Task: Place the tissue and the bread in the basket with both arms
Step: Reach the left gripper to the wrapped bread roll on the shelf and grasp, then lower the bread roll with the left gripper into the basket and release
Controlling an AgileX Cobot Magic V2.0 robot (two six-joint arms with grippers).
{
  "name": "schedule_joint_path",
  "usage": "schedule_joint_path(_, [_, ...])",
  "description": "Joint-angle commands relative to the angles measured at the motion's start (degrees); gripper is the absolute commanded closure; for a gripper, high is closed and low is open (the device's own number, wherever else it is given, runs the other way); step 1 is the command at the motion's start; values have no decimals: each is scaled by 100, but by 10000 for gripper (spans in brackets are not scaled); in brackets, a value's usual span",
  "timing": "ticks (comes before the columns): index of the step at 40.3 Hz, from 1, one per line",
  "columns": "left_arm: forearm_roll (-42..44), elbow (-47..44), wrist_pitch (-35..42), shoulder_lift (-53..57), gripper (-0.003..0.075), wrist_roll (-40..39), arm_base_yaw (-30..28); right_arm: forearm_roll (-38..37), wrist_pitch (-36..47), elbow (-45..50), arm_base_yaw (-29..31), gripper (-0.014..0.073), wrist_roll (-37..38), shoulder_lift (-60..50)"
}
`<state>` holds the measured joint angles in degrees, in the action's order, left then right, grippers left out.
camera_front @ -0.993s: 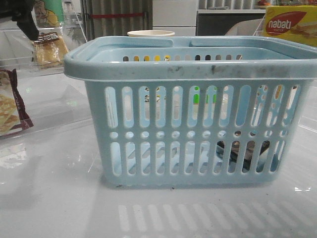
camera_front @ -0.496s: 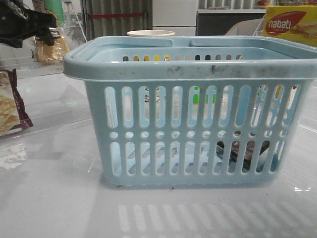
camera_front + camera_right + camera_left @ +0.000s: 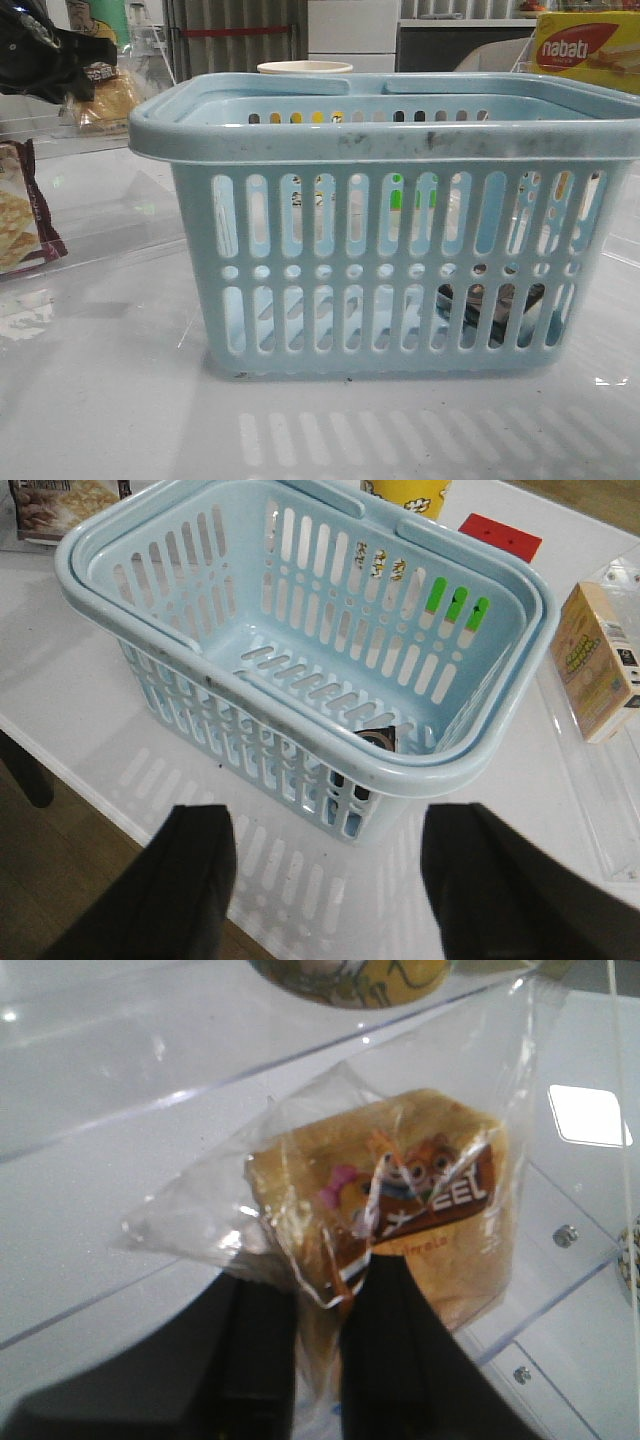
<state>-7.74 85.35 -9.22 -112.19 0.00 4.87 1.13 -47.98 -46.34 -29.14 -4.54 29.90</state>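
Note:
The light blue basket [image 3: 400, 140] stands mid-table and also shows in the right wrist view [image 3: 300, 730]. The tissue [image 3: 381, 738], a small dark packet, lies inside it in a bottom corner, and is seen through the slots in the front view [image 3: 490, 305]. The bread [image 3: 400, 1190], golden slices in clear plastic, sits at the far left behind the basket [image 3: 108, 98]. My left gripper [image 3: 320, 1345] is shut on the bread packet's lower edge and shows dark at the top left in the front view [image 3: 50, 60]. My right gripper [image 3: 325, 870] is open and empty, above the table edge by the basket's tissue end.
A maroon-edged snack bag [image 3: 20, 225] lies at the left. A yellow nabati box [image 3: 585, 45] and a paper cup [image 3: 305, 67] stand behind the basket. A snack box [image 3: 595, 660], a red card [image 3: 500, 535] and a yellow cup [image 3: 405, 492] lie around it.
My left gripper has come down from the top left onto the bread packet, and the packet has tilted and shifted slightly. The basket and tissue have not moved.

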Motion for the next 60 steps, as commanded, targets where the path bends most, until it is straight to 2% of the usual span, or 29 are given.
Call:
schedule_joint_path(1, [-14, 240, 299, 650, 625, 0, 88, -17, 422, -136, 2, 76, -62, 26])
schedule_joint_path(11, [194, 240, -106, 1782, 629, 285, 521, -17, 422, -136, 2, 76, -62, 26])
schedule_joint_path(18, [378, 240, -1077, 2713, 629, 861, 1146, -17, 422, -136, 2, 76, -62, 26])
schedule_joint_path(25, [378, 240, -2031, 3253, 629, 919, 1889, -17, 422, -136, 2, 76, -62, 26])
schedule_joint_path(31, [378, 240, -2781, 3311, 629, 919, 2585, -17, 422, -136, 2, 76, -62, 26])
schedule_joint_path(37, [378, 217, -3045, 3089, 629, 919, 3159, -17, 422, -136, 2, 76, -62, 26])
schedule_joint_path(50, [344, 217, -3070, 2143, 625, 919, 3587, -17, 422, -136, 2, 76, -62, 26])
schedule_joint_path(54, [344, 217, -2991, 1851, 576, 919, 3587, -17, 422, -136, 2, 76, -62, 26])
schedule_joint_path(56, [339, 217, -2933, 1730, 522, 919, 3587, -17, 422, -136, 2, 76, -62, 26])
schedule_joint_path(60, [303, 239, -2906, 1605, 349, 919, 3587, -17, 422, -136, 2, 76, -62, 26])
